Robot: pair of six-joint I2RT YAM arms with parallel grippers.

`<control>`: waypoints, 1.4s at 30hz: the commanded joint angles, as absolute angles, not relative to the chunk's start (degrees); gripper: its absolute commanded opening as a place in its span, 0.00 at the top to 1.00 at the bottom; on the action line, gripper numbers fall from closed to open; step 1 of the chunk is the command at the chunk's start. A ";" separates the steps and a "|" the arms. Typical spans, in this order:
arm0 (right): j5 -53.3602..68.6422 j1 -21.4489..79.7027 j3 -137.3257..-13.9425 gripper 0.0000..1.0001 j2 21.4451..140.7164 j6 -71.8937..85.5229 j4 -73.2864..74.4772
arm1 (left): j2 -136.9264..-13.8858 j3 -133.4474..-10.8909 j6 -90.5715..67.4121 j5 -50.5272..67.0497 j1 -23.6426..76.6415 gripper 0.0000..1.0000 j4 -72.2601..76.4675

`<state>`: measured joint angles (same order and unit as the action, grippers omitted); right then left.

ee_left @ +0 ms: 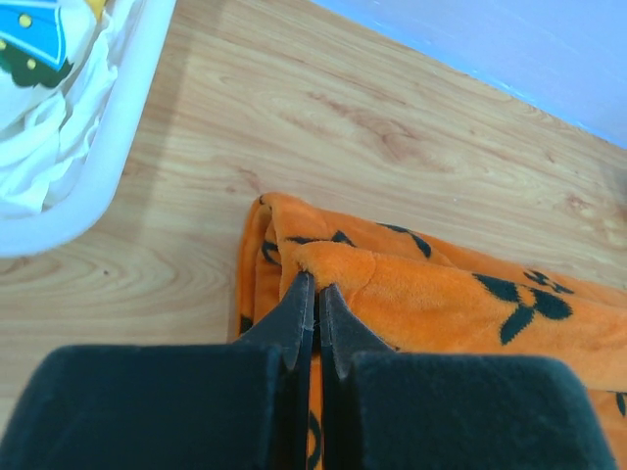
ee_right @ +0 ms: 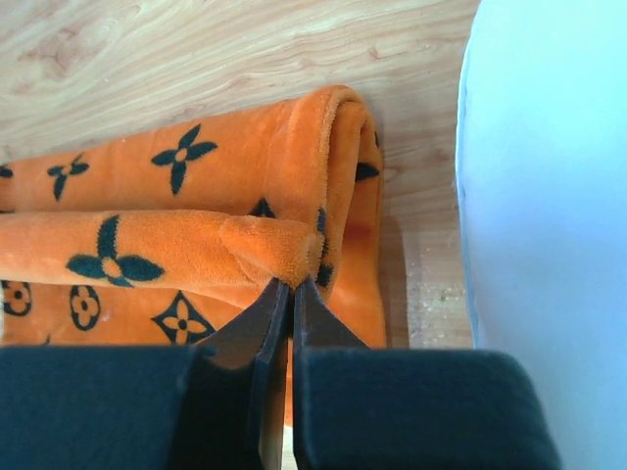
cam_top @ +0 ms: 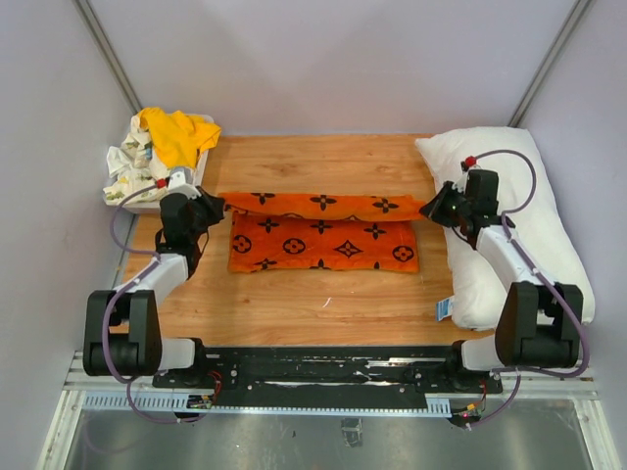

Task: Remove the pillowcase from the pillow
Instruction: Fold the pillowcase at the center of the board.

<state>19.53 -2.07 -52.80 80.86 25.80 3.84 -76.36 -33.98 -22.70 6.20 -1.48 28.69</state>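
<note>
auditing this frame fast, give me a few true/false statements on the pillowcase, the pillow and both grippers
1. The pillow is inside the pillowcase. False: the pillowcase is off it and lies separately on the table.
2. The left gripper is shut on a pillowcase corner. True.
3. The right gripper is open and empty. False: it is shut on the opposite corner of the pillowcase.
4. A yellow cloth lies in the white bin. True.
5. The pillow lies on the table's left side. False: it lies on the right side.
</note>
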 commanded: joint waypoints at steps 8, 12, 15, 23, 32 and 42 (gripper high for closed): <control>14.91 -3.41 -44.55 0.99 72.69 32.57 3.15 | -73.90 -25.71 -29.98 8.44 -1.11 1.00 32.37; 16.68 -3.51 -42.66 0.99 72.31 33.71 4.09 | -73.18 -23.20 -32.73 5.45 -1.06 1.00 31.22; 17.27 -3.60 -40.50 0.99 70.91 34.64 4.56 | -70.57 -21.52 -33.64 3.75 -1.05 1.00 30.52; 18.75 -7.80 -32.52 0.99 68.38 36.69 4.65 | -69.71 -20.58 -34.00 1.68 -1.10 1.00 25.14; 25.23 -13.71 -30.85 0.99 66.98 37.55 2.81 | -62.79 -20.53 -34.99 1.17 -1.40 1.00 20.69; 28.06 -13.57 -34.63 0.99 58.83 36.28 9.67 | -54.56 -24.97 -34.27 2.12 -1.41 1.00 11.85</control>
